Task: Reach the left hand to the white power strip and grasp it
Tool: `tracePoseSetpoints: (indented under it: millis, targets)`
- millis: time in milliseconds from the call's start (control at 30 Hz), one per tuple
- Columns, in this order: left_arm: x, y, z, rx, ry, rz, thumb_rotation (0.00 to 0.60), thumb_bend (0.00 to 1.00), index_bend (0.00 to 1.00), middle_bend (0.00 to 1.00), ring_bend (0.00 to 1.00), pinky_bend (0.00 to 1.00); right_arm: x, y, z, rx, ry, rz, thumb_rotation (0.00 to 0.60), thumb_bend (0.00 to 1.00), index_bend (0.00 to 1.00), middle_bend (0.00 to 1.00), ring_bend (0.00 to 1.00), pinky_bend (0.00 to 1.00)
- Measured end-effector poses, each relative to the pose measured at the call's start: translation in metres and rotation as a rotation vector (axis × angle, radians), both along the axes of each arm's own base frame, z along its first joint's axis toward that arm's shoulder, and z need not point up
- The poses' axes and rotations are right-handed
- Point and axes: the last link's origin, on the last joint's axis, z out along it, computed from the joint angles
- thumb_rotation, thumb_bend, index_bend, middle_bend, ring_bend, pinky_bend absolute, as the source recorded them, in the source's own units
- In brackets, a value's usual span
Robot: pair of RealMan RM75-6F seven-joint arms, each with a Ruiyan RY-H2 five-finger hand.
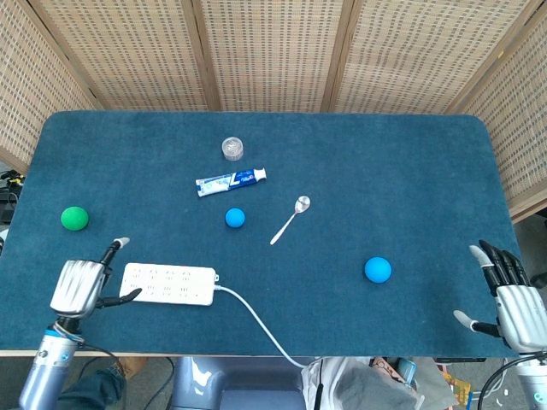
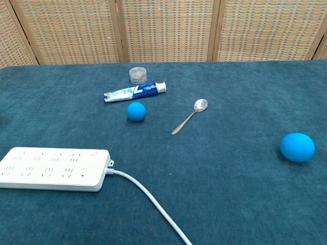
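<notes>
The power strip (image 1: pixel 167 284) lies flat near the front left edge of the desk (image 1: pixel 410 171), its cord (image 1: pixel 256 320) trailing off the front. The left robot hand (image 1: pixel 81 284) sits just beside the strip's left end, fingers spread and holding nothing. The right robot hand (image 1: pixel 511 295) hangs past the desk's right front corner, fingers apart and empty.

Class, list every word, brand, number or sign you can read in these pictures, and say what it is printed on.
No text can be read.
Toothpaste tube: blue and white print, too blurred to read.
White power strip: only socket holes, no legible marking.
Small clear jar: no label visible.
</notes>
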Motion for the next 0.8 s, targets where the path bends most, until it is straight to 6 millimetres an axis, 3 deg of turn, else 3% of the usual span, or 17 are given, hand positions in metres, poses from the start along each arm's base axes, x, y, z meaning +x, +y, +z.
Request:
tracePoseSetpoints:
  millis: [67, 133, 200, 333, 433, 567, 800]
  targets:
    - [-0.013, -0.002, 0.007, 0.022, 0.031, 0.017, 0.112, 0.0, 0.05, 0.7, 0.64, 0.72, 0.0, 0.0, -0.001, 0.002, 0.005, 0.001, 0.6, 0.0, 0.0, 0.0, 0.0, 0.0]
    - [-0.022, -0.005, 0.012, 0.032, 0.044, 0.037, 0.13, 0.0, 0.0, 0.21, 0.2, 0.26, 0.001, 0.0, -0.003, 0.004, 0.011, 0.001, 0.6, 0.0, 0.0, 0.0, 0.0, 0.0]
    - [-0.032, -0.007, 0.017, 0.032, 0.046, 0.069, 0.168, 0.0, 0.0, 0.02, 0.02, 0.04, 0.001, 0.0, -0.004, 0.007, 0.016, 0.001, 0.6, 0.0, 0.0, 0.0, 0.0, 0.0]
    - [-0.047, -0.008, 0.024, 0.012, 0.06, 0.139, 0.334, 0.0, 0.0, 0.0, 0.0, 0.0, 0.002, 0.0, -0.007, 0.009, 0.025, 0.0, 0.6, 0.0, 0.0, 0.0, 0.0, 0.0]
    - [-0.053, -0.007, 0.033, 0.008, 0.061, 0.181, 0.421, 0.0, 0.0, 0.0, 0.0, 0.0, 0.002, 0.0, -0.009, 0.011, 0.03, -0.002, 0.6, 0.0, 0.0, 0.0, 0.0, 0.0]
    - [-0.051, -0.007, 0.045, 0.015, 0.045, 0.2, 0.476, 0.0, 0.0, 0.0, 0.0, 0.0, 0.003, 0.0, -0.01, 0.011, 0.035, 0.0, 0.6, 0.0, 0.0, 0.0, 0.0, 0.0]
    - [-0.05, -0.009, 0.053, 0.014, 0.016, 0.211, 0.507, 0.0, 0.0, 0.0, 0.0, 0.0, 0.004, 0.001, -0.011, 0.014, 0.039, 0.003, 0.6, 0.0, 0.0, 0.0, 0.0, 0.0]
